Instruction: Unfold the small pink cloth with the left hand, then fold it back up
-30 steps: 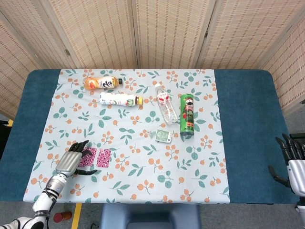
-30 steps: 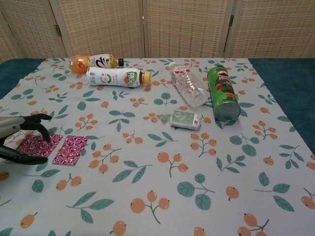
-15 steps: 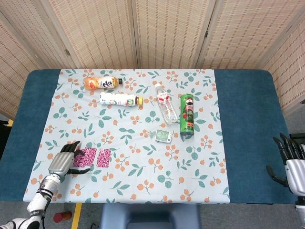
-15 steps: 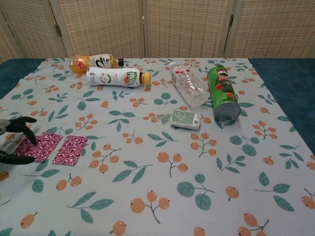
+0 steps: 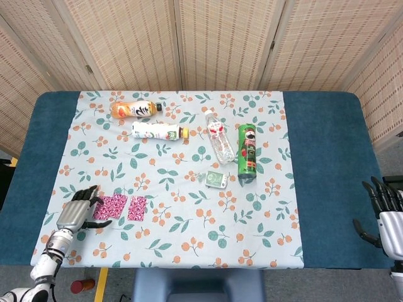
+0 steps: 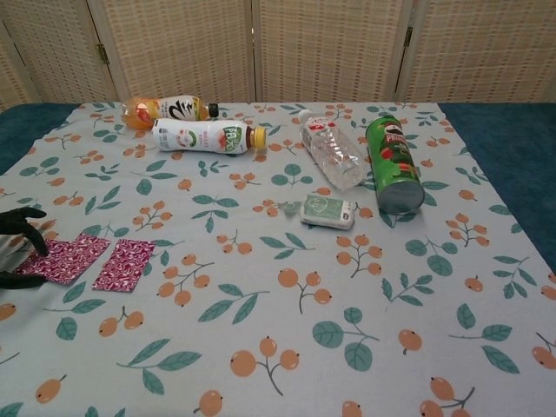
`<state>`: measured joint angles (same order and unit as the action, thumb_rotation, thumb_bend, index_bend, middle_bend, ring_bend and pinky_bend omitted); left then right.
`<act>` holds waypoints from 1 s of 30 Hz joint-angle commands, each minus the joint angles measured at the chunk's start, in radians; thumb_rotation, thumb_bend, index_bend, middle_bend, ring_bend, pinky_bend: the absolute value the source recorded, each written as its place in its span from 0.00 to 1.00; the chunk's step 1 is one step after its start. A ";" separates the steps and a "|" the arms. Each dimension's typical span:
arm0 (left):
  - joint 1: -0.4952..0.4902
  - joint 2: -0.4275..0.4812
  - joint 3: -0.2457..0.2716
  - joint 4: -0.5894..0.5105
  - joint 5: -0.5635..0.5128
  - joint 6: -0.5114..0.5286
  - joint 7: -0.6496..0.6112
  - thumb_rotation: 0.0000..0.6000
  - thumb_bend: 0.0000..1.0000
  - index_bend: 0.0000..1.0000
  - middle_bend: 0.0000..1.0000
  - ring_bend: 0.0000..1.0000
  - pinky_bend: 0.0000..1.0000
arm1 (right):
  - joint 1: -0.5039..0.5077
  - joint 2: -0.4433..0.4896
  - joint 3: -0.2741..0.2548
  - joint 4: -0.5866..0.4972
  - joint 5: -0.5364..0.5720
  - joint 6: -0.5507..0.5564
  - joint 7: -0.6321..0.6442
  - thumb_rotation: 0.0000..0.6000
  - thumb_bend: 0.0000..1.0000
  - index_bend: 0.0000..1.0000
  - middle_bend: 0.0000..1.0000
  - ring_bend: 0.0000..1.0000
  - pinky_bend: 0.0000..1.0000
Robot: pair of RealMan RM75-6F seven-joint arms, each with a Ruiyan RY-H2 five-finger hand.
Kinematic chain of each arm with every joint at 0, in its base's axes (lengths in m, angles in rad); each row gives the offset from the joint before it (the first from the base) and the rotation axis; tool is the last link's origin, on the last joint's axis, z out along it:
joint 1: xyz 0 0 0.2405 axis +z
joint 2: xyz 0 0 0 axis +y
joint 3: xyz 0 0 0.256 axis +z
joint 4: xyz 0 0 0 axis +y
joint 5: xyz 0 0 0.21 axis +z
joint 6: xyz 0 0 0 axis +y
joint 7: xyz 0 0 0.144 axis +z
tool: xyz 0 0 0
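**Pink cloth lying opened near the table's front left**

Lying flat on the floral tablecloth (image 5: pixel 182 189) as three pink patterned panels, the left two overlapping: pink cloth (image 6: pixel 91 261), also showing in the head view (image 5: pixel 124 207). Moving left at the cloth's left edge with dark fingers (image 6: pixel 26 228) spread and curved over it, gripping nothing: left hand (image 5: pixel 74 212); fingertip contact with the fabric looking likely in the chest view, though hard telling for sure. Hanging off the table's right side, well apart from everything, fingers apart and holding nothing: right hand (image 5: pixel 385 217), showing only in the head view.

Lying on their sides toward the back: orange bottle (image 6: pixel 165 109), white bottle (image 6: pixel 207 136) just in front of it, clear water bottle (image 6: pixel 332 154), green chip can (image 6: pixel 393 164). Sitting just in front of the water bottle and beside the can: small green-and-white packet (image 6: pixel 327 211)
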<state>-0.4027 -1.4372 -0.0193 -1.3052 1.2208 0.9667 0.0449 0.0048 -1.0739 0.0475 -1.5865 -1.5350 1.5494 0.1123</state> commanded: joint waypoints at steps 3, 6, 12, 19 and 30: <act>0.009 0.008 -0.002 0.012 -0.008 -0.001 -0.015 0.50 0.12 0.34 0.00 0.00 0.00 | 0.000 0.001 0.000 -0.001 -0.002 0.002 -0.001 1.00 0.37 0.00 0.00 0.00 0.00; 0.015 0.012 -0.003 0.023 -0.007 0.000 -0.025 0.50 0.12 0.34 0.00 0.00 0.00 | -0.002 0.000 0.000 -0.002 -0.005 0.006 -0.001 1.00 0.37 0.00 0.00 0.00 0.00; 0.025 0.019 -0.012 0.018 0.005 0.024 -0.038 0.50 0.12 0.33 0.00 0.00 0.00 | -0.006 0.000 -0.002 -0.003 -0.007 0.012 -0.002 1.00 0.37 0.00 0.00 0.00 0.00; 0.024 0.026 -0.026 -0.008 0.045 0.071 -0.039 0.57 0.13 0.31 0.00 0.00 0.00 | -0.006 0.002 -0.002 -0.004 -0.009 0.013 -0.004 1.00 0.37 0.00 0.00 0.00 0.00; -0.027 0.047 -0.039 -0.079 0.079 0.053 0.054 1.00 0.13 0.27 0.00 0.00 0.00 | -0.012 0.007 -0.005 -0.004 -0.012 0.018 -0.003 1.00 0.37 0.00 0.00 0.00 0.00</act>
<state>-0.4188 -1.3931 -0.0549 -1.3732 1.2962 1.0252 0.0778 -0.0071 -1.0672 0.0423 -1.5908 -1.5475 1.5675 0.1098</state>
